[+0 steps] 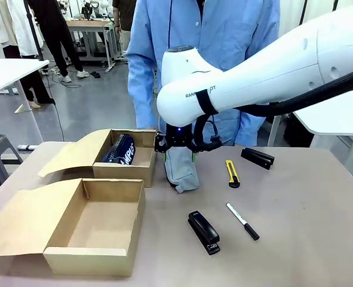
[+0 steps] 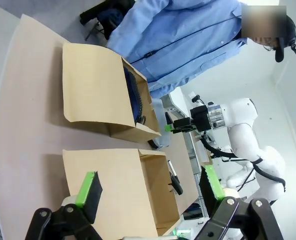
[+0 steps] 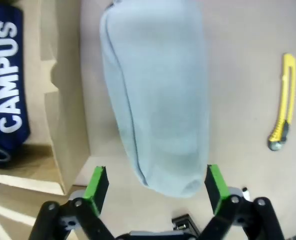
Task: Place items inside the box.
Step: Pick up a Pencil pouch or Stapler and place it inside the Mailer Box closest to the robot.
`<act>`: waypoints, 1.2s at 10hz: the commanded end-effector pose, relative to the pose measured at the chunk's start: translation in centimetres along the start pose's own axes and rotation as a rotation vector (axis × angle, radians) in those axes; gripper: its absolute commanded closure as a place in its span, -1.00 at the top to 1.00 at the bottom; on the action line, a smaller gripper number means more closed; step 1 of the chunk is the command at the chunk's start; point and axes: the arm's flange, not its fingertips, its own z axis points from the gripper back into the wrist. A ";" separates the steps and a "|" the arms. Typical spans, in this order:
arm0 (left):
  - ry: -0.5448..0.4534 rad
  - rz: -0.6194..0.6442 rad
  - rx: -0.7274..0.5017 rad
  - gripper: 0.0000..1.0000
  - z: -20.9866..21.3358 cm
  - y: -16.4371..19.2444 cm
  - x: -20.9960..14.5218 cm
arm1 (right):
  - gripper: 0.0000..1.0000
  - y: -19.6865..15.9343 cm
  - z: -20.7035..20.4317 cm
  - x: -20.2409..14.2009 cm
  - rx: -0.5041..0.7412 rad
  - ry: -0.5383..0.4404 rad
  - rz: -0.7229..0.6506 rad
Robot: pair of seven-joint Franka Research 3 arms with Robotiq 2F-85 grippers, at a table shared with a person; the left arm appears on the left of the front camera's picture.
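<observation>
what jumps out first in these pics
The big white right arm, its open claw set either side of the grey pouch mid-table. Beside it, a navy pouch lies in the far box; stapler, marker and knife wait on the table to the right.

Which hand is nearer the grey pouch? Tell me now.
Right. The right hand hangs open directly over the grey pouch, a finger at each side; the left hand is far off, beyond the empty box.
</observation>
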 end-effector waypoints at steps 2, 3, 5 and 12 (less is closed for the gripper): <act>-0.018 -0.021 -0.018 1.00 0.0 0.0 0.1 | 1.00 0.0 0.0 0.0 0.000 0.000 0.000; -0.018 -0.021 -0.018 1.00 0.0 0.0 0.1 | 1.00 -0.1 0.0 0.0 0.025 -0.022 0.011; -0.018 -0.021 -0.018 1.00 0.0 0.0 0.1 | 1.00 0.0 -0.9 1.8 0.053 -0.007 0.003; -0.018 -0.021 -0.018 1.00 0.0 0.0 0.1 | 1.00 0.9 -3.6 4.4 -0.016 -0.026 -0.035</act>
